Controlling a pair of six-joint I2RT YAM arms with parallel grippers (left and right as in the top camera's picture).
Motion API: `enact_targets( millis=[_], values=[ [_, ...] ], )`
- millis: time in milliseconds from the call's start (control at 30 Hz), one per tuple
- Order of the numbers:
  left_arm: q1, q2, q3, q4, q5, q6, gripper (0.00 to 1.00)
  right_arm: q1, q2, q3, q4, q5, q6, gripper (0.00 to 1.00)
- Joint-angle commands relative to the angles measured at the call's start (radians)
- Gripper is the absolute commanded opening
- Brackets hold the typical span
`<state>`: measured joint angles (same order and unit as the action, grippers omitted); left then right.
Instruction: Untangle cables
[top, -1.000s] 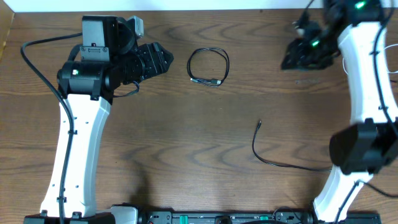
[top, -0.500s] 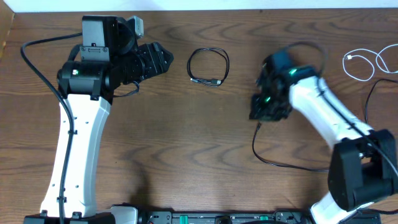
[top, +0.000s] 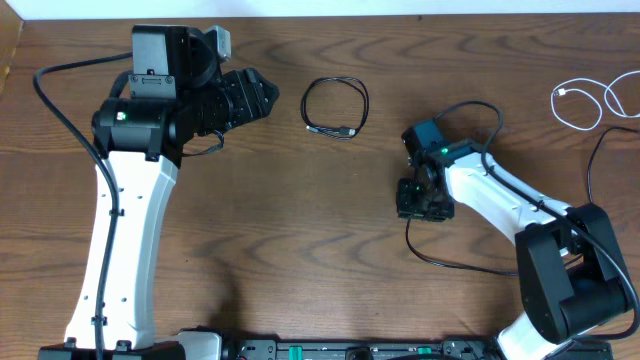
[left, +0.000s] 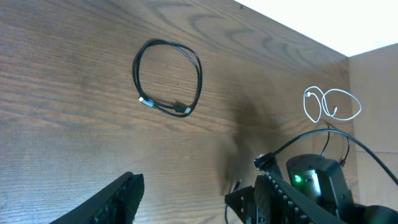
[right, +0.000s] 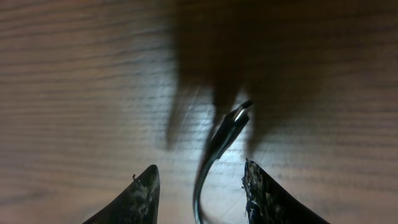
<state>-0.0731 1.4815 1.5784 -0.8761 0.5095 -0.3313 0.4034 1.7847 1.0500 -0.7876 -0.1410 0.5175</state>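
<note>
The loose black cable (top: 412, 248) lies on the wooden table (top: 300, 250) at center-right, and its plug end (right: 239, 115) sits right between the right gripper's (right: 200, 180) fingers. The jaws are partly open, straddling the cord and gripping nothing. It looks set for a pinch just behind the plug, where the cord is easiest to lift. Up top, the coiled black cable (top: 336, 107) rests alone, with the white cable (top: 590, 100) looped at the far right edge, well apart. The left gripper (top: 262, 98) hovers beside the coil, its jaws also partly open and empty, probably waiting its turn.
</note>
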Motion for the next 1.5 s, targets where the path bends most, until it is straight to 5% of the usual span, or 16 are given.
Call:
enact_targets(
  millis=[0,833,1133,1467],
  values=[
    [0.0,0.0,-0.006,-0.002,-0.006,0.024,0.62,0.003,0.001,-0.032,0.037,0.049,0.028,0.4],
    [0.0,0.0,-0.006,-0.002,-0.007,0.024,0.63,-0.051,0.039,0.006,0.101,0.044,-0.042,0.01],
    [0.0,0.0,-0.006,-0.002,-0.006,0.024,0.63,-0.311,0.006,0.478,-0.096,0.029,-0.184,0.01],
    [0.0,0.0,-0.006,-0.002,-0.006,0.024,0.63,-0.645,0.006,0.844,0.112,0.106,-0.189,0.01]
  ],
)
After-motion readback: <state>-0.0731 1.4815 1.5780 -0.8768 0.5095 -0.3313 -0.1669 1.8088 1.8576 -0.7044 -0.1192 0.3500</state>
